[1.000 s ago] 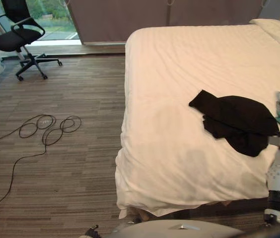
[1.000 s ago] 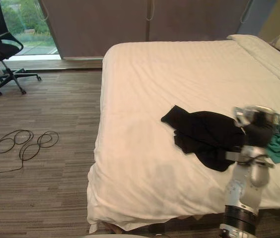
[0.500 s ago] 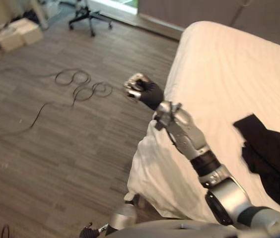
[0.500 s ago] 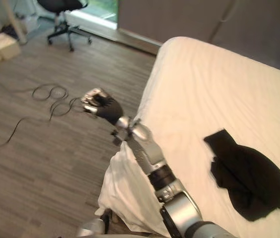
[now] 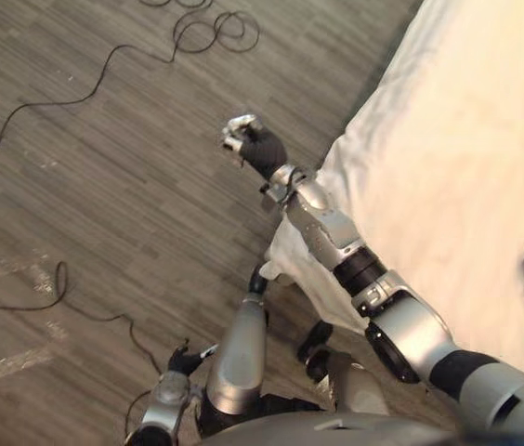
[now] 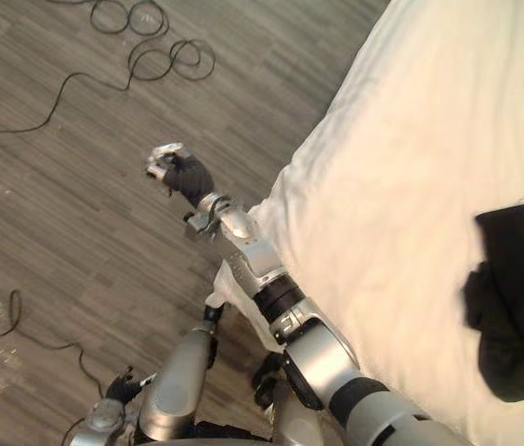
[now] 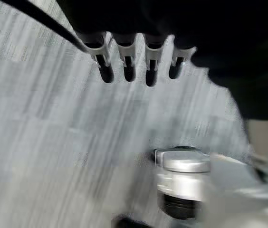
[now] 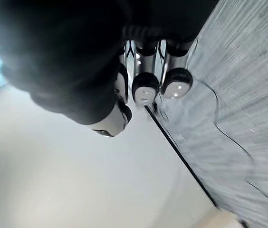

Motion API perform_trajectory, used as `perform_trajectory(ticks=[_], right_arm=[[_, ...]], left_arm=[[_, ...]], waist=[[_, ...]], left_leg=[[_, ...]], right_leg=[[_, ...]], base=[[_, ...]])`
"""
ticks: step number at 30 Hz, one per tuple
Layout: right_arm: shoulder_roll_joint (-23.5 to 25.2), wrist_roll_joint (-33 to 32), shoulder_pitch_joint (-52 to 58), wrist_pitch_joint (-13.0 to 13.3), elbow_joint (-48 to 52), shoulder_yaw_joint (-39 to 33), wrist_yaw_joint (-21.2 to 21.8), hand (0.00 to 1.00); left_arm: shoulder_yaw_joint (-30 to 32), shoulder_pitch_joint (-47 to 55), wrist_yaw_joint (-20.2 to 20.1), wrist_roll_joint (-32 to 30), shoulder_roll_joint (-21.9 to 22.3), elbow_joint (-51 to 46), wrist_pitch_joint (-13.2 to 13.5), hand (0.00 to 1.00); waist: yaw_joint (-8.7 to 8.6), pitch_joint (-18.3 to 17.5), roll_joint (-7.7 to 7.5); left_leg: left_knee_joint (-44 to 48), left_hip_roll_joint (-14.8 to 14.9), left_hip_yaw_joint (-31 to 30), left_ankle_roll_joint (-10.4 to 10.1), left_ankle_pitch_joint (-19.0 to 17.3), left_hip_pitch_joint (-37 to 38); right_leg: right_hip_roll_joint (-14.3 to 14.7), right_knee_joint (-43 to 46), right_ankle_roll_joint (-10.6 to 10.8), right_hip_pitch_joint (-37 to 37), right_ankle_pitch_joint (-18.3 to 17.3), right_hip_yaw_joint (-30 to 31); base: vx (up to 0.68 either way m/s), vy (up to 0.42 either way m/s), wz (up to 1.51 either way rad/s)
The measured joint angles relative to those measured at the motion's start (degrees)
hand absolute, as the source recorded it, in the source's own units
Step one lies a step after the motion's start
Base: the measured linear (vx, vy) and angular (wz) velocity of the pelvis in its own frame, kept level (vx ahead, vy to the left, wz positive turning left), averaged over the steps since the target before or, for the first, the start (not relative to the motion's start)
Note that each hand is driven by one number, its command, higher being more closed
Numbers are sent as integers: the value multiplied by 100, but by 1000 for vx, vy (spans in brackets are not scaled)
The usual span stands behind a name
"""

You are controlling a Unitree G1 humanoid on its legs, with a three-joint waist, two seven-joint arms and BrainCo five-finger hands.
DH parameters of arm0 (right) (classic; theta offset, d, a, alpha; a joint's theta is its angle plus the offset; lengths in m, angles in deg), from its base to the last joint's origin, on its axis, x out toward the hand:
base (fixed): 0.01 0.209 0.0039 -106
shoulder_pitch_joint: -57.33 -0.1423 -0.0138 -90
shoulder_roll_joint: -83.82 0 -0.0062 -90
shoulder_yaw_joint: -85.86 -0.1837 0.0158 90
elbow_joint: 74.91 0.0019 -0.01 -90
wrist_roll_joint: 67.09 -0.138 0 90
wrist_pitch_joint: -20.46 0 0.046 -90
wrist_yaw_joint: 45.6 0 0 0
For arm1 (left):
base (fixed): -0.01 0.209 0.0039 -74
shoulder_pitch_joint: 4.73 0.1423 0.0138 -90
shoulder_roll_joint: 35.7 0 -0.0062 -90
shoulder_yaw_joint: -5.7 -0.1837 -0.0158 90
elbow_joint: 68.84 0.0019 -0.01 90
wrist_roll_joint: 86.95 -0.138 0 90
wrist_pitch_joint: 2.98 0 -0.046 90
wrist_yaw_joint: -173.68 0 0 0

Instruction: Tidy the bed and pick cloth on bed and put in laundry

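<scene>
Crumpled black cloth (image 6: 515, 316) lies on white-sheeted bed (image 6: 429, 139); right hand (image 5: 246, 141) fisted, empty, beside the bed's corner; left hand (image 7: 128, 61) relaxed, straight-fingered.

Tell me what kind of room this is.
Most likely a bedroom. There is a bed under a white duvet, a black crumpled garment lying on top of it, and a grey-brown wood-plank floor running alongside the bed.

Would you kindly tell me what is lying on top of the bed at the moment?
A crumpled black cloth lies on the white bed, well in from its edge. Anything beneath the cloth is covered.
</scene>
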Motion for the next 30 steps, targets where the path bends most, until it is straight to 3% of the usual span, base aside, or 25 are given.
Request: perform_trajectory(ticks=[4, 12, 16, 20, 22, 24, 26, 30], right_arm=[[-89, -179, -28, 275, -293, -512, -104, 100], [-515, -218, -354, 341, -333, -978, -253, 100], [-505, -212, -328, -37, -141, -765, -240, 100], [-495, 134, 163, -584, 112, 119, -67, 100], [-496, 300, 554, -884, -69, 442, 19, 100], [-536, 362, 987, -1085, -360, 596, 44, 100], [-639, 498, 1398, -1286, -640, 787, 46, 100], [-860, 567, 1498, -1326, -726, 935, 148, 100]], left_arm=[[-172, -293, 2, 105, 53, 59, -51, 0], [-632, -1122, 1, 573, 358, 916, -399, 0], [-469, -1129, -93, 769, 393, 913, -400, 0], [529, -1207, -310, 1297, 680, 614, -396, 0], [696, -1411, -510, 1594, 800, 207, -369, 0], [713, -1682, -697, 1797, 1100, -54, -307, 0], [680, -1993, -999, 2079, 1454, -75, -265, 0], [640, -2172, -1197, 2336, 1524, 6, -224, 0]], waist=[[-122, 113, 202], [-138, 296, 1018], [-97, 278, 1049], [-95, 240, 1108], [-128, 228, 1126], [-240, 228, 1126], [-462, 228, 1126], [-735, 224, 1132]], left_leg=[[-167, -15, 124, -13, 262, -280], [-1134, 139, 377, -95, 1082, -728], [-1241, 152, 530, -154, 1155, -940], [-1240, 24, 767, -151, 1146, -1195], [-1244, -62, 815, -153, 1148, -1259], [-1253, -152, 830, -153, 1148, -1264], [-1280, -218, 887, -154, 1149, -1273], [-1281, -192, 996, -183, 1149, -1300]], right_leg=[[-34, 2, 4, -386, -187, 81], [30, 258, 229, -1591, -165, 463], [-24, 621, 290, -2086, -261, 632], [-265, 1266, 378, -2758, -517, 870], [-392, 1562, 388, -2991, -653, 961], [-506, 1807, 378, -3108, -768, 1014], [-587, 1958, 383, -3243, -865, 1095], [-560, 2023, 347, -3397, -894, 1224]], base=[[-133, -43, -10], [-109, -24, -22], [-16, -12, -10], [3, 10, -8], [22, 1, 7], [26, 2, 14], [15, 0, 3], [22, -37, -17]])
